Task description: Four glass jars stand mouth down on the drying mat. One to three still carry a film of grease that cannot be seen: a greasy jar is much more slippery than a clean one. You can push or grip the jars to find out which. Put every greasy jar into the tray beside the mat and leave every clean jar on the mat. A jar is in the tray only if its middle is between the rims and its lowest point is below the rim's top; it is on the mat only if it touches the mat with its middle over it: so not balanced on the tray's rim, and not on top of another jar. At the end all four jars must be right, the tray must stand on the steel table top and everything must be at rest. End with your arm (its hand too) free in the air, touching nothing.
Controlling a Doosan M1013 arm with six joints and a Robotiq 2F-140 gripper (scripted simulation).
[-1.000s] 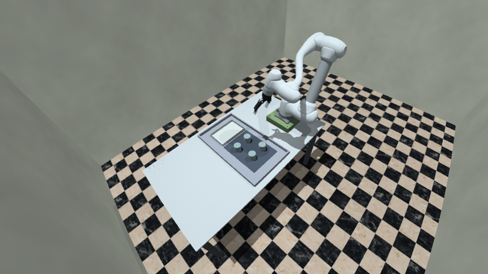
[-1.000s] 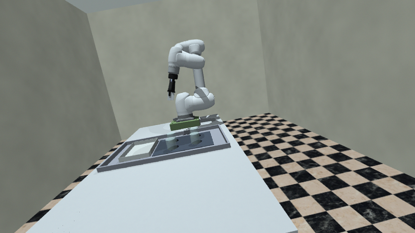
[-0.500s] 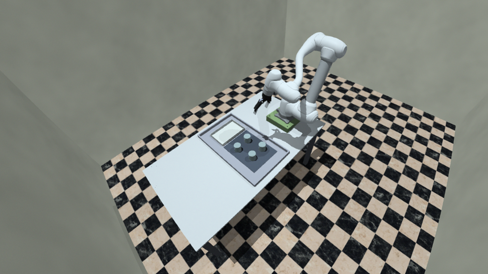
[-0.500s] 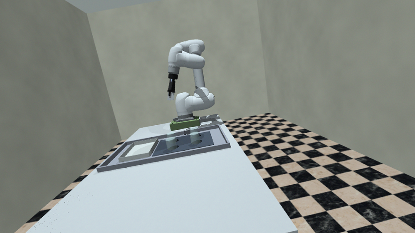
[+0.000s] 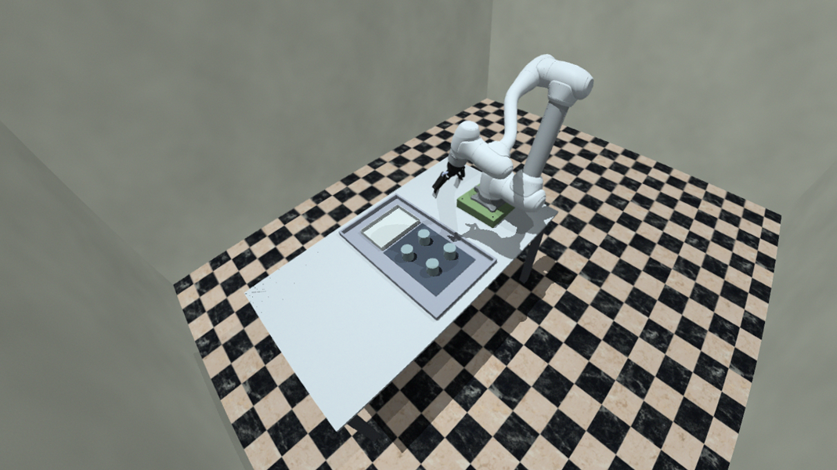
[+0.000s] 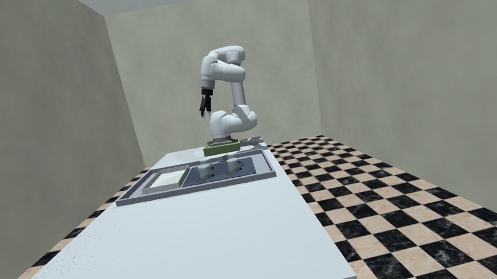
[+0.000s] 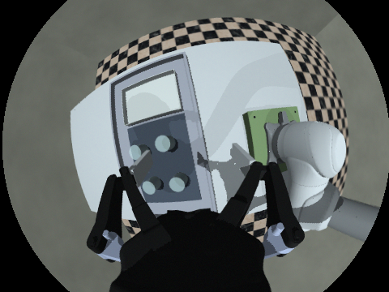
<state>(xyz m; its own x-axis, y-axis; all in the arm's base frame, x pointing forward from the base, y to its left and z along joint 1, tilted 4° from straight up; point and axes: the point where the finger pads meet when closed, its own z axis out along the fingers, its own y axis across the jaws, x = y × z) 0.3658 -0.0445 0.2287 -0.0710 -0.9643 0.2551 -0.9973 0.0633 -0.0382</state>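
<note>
Several glass jars stand mouth down on the dark drying mat [image 5: 401, 266] [image 6: 220, 175] [image 7: 162, 165]. In the top view the jars are a back one [image 5: 423, 236], a left one [image 5: 407, 253], a right one [image 5: 449, 251] and a front one [image 5: 433, 266]. In the wrist view they show as two pairs [image 7: 139, 152] [image 7: 164, 143] [image 7: 152, 185] [image 7: 178, 183]. In the exterior view the jars overlap into two clumps [image 6: 205, 170] [image 6: 233, 163]. The pale tray [image 5: 367, 238] [image 6: 150, 188] [image 7: 123, 109] beside the mat holds nothing. My gripper [image 5: 442, 183] [image 6: 205, 114] [image 7: 191, 154] is open and empty, high above the table near the arm's base, away from the jars.
A grey raised frame [image 5: 447, 309] [image 6: 195, 187] [image 7: 115, 113] surrounds tray and mat on the steel table [image 5: 334, 327] [image 6: 170, 251]. The arm's green base plate [image 5: 475, 207] [image 6: 220, 148] [image 7: 254, 130] stands at the table's end behind the mat.
</note>
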